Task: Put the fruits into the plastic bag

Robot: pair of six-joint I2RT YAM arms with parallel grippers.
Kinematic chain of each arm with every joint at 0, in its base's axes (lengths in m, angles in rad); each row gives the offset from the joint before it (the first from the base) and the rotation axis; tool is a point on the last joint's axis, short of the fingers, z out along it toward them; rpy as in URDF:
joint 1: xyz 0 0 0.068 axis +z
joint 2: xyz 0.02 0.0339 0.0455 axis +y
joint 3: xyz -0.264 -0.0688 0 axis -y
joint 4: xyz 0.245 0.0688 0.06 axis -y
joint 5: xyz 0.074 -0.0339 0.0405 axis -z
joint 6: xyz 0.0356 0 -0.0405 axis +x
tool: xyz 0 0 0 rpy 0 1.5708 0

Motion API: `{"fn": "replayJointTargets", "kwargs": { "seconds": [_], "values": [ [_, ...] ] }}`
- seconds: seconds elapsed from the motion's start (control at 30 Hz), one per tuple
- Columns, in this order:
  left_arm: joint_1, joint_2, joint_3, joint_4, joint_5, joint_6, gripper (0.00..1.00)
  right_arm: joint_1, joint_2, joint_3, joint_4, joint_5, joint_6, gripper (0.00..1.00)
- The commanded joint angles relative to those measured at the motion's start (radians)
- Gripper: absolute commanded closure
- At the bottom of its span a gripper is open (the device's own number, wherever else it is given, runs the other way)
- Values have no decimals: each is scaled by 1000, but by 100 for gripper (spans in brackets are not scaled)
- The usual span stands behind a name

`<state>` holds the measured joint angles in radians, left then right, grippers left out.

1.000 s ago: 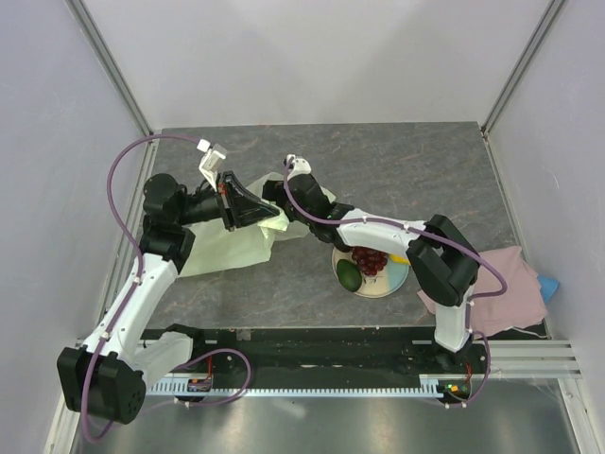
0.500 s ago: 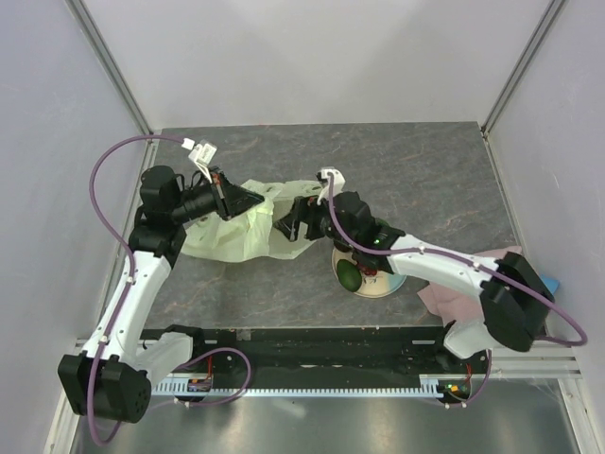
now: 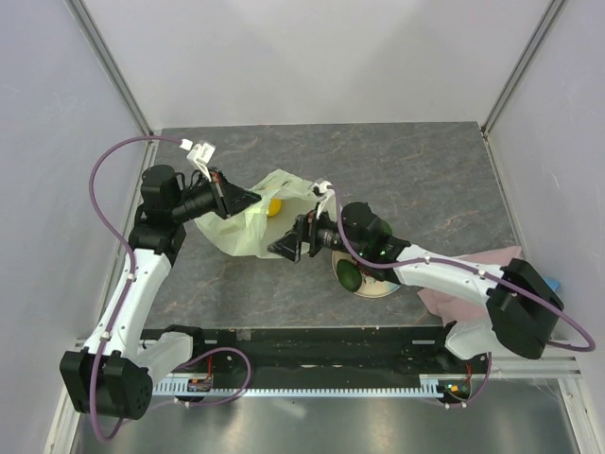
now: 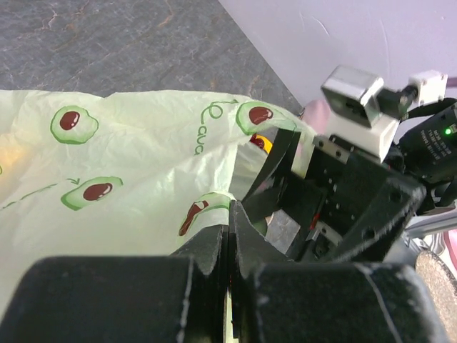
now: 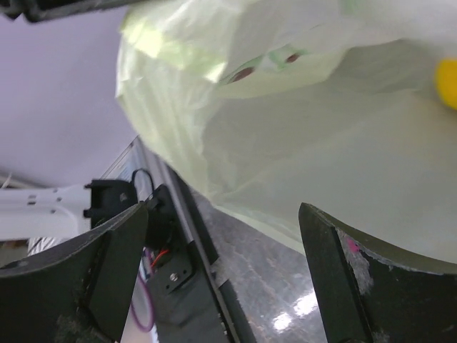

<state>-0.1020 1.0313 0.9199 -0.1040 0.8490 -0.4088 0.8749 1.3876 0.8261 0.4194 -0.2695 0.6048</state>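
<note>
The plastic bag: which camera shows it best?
Top external: the whole plastic bag shows, mouth open, a yellow fruit inside. Left wrist shows only a printed stretch pinched by the left gripper; right wrist, a close pale bulge.

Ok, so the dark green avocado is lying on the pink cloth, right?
No. The top external view shows the dark green avocado lying on the round cream-and-blue plate, not on the pink cloth.
</note>
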Motion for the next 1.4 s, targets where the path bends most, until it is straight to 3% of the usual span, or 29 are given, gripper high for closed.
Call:
{"fn": "replayJointTargets", "kwargs": {
  "seconds": [0.0,0.3,0.47,0.53,0.73,0.77,0.87,1.0,1.17,1.37],
  "values": [
    [4,1,16,0,-10,41,98,61,83,103,58,-236,-58,6],
    [7,-8,25,-32,-44,59,98,119,105,169,-13,-401,-80,6],
    [7,-5,25,-34,-53,61,98,119,-7,188,-227,-320,-184,7],
    [8,-5,27,-36,-53,61,99,119,-88,177,-287,-208,-241,7],
    [8,-10,25,-42,-64,64,98,95,-327,131,-445,353,-301,6],
    [8,-8,27,-43,-67,65,99,95,-355,127,-483,571,-290,2],
    [8,-10,27,-45,-71,67,98,84,-439,125,-586,981,-241,2],
    [8,-8,30,-51,-74,67,98,38,-510,111,-685,1177,-152,2],
    [8,-8,27,-51,-77,65,98,-174,-470,149,-908,1040,-34,2],
    [8,-11,25,-51,-79,65,98,-401,-427,59,-930,793,73,2]
  ]
}}
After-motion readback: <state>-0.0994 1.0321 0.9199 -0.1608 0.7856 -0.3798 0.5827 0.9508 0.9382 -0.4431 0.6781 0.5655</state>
